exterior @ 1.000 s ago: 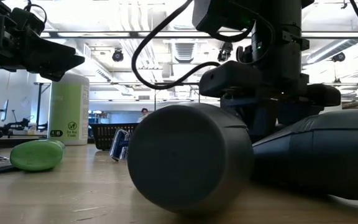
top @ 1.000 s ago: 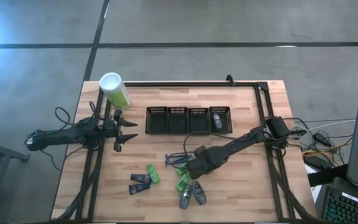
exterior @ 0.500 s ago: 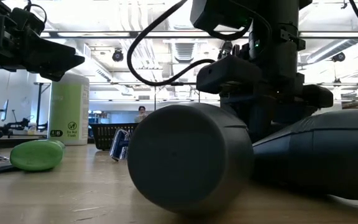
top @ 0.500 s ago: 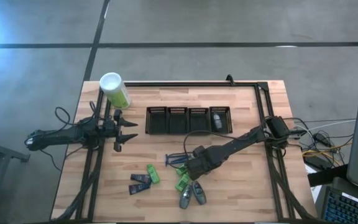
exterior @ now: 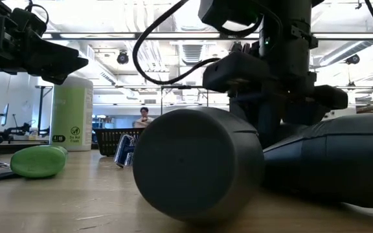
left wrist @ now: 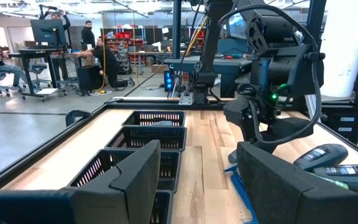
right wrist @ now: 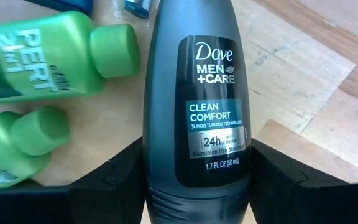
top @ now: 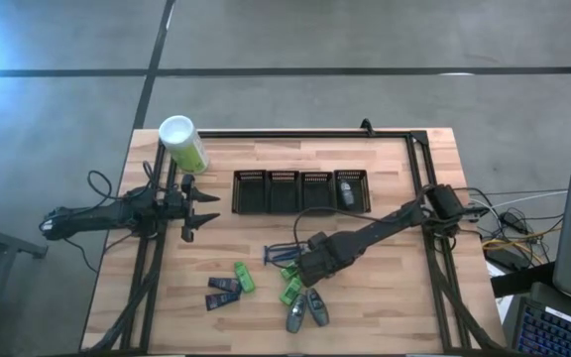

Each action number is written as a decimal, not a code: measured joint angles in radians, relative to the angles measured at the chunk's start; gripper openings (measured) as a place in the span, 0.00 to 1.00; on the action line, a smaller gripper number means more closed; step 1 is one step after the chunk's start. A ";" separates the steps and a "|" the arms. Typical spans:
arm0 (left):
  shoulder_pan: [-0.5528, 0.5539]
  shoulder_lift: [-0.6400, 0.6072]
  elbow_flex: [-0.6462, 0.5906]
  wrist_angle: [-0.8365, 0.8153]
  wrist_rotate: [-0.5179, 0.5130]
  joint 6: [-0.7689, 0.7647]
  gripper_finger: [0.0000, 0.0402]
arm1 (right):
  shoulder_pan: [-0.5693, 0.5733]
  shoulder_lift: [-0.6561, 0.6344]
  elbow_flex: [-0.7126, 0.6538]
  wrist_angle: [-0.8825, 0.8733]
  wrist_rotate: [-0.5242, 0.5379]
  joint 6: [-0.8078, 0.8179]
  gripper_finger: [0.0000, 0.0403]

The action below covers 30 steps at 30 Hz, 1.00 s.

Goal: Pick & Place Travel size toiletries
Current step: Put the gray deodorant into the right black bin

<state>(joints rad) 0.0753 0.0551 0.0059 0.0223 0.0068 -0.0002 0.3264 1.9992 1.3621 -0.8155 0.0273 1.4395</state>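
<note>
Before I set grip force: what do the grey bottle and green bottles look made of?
Grey bottle: apparently hard plastic, smooth satin sheen, glossy printed label. Green bottles: likely softer plastic, glossy highlights, ridged screw caps. Right gripper straddles the grey one.

Desk (top: 385, 307) layout: bins at back, toiletries in front.
Four bins (top: 301, 191) in a row mid-desk, one bottle (top: 345, 192) in the rightmost; canister (top: 182, 144) at the back left corner; razors (top: 281, 256), tubes (top: 233, 285) and bottles (top: 305, 309) scattered in front of the bins.

Grey bottle (right wrist: 194, 112) base (edge-cropped)
</note>
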 joint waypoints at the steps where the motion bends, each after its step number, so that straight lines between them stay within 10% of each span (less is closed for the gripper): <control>1: 0.000 0.000 0.000 0.000 0.000 0.000 0.54 | 0.000 -0.004 0.000 0.003 0.001 0.006 0.50; 30: 0.000 0.000 0.000 0.000 0.000 0.000 0.54 | -0.181 -0.331 -0.008 -0.272 0.238 0.227 0.50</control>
<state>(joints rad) 0.0751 0.0551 0.0059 0.0223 0.0067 -0.0002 0.1450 1.6680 1.3540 -1.0876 0.2657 1.6664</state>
